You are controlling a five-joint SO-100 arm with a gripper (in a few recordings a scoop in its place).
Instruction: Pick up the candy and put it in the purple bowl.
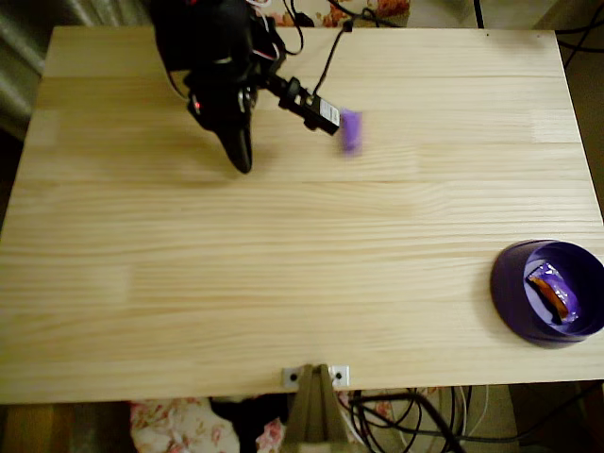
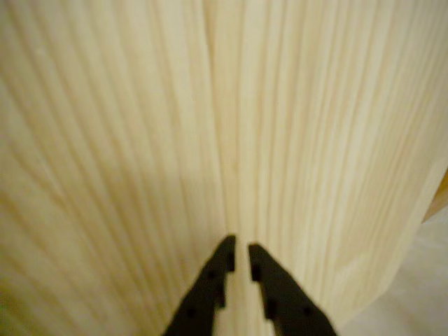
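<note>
**Risk entry: gripper off to one side of the candy**

- Gripper (image 1: 243, 160): fingers nearly together, empty, above bare surface (image 1: 283, 283).
- Candy (image 1: 350, 131): just right of it; a closed descent would likely miss or nudge it.
- Purple bowl (image 1: 510, 293): far right, near the edge, already holding one wrapped sweet (image 1: 552, 293).

Purple bowl (image 1: 514, 283), pale wood table (image 1: 283, 274)

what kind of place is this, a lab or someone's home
Probably a home or hobby workspace, not a formal lab: a plain pine table, loose cables trailing off its near edge, and floral-print fabric underneath. A black robot arm sits at the far edge.
</note>
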